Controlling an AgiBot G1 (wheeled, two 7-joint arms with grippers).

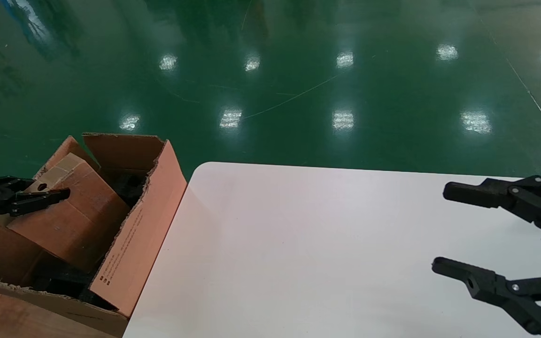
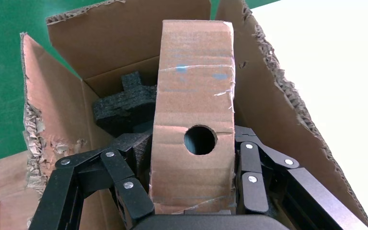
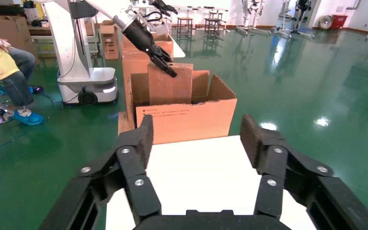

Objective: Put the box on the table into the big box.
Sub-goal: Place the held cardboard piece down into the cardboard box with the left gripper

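The left gripper [image 2: 194, 199] pinches the box [image 2: 195, 115] tilted inside the big box [image 1: 132, 244] at nine o'clock of the worktop [image 1: 322, 253]; released now, it may lodge against the foam [image 2: 124, 103], judging by its lean, while the right gripper [image 1: 444, 230] hangs spread at three o'clock.

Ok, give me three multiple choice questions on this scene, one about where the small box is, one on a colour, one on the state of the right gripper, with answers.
1. Where is the box?
A. Flat on the table
B. Held by the left gripper inside the big box
C. On the floor

2. What colour is the floor?
A. Green
B. Grey
C. Blue

3. How is the right gripper?
A. Shut on the box
B. Shut on nothing
C. Open, over the table

Answers:
1 B: the left wrist view shows fingers on both sides of the box, with carton walls and black foam around it.
2 A: glossy green shows beyond the table in the head view.
3 C: its fingers are spread wide with only white tabletop between them.
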